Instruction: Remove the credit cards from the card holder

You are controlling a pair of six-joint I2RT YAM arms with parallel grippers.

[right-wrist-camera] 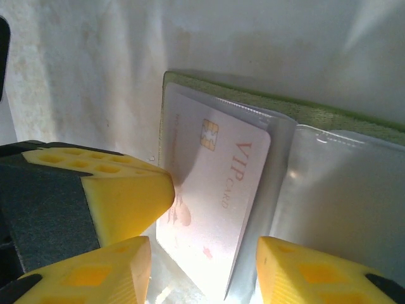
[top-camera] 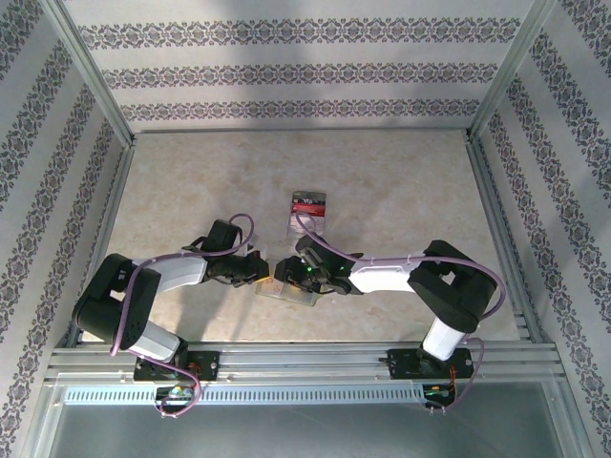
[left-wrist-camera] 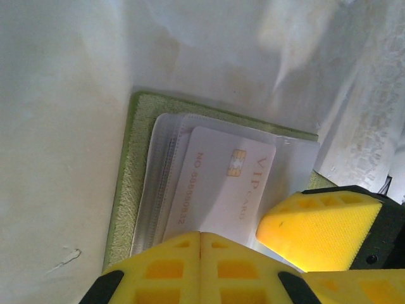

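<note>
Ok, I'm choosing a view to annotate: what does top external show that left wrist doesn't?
Top external adds the whole left arm and right arm, plus a red-and-dark item lying apart on the table. Left wrist adds the VIP lettering and gold chip on the credit card. Both share the card holder and the left gripper.

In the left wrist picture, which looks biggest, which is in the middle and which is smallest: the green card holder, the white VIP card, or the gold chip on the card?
1. green card holder (its bottom is cut off)
2. white VIP card
3. gold chip
</note>
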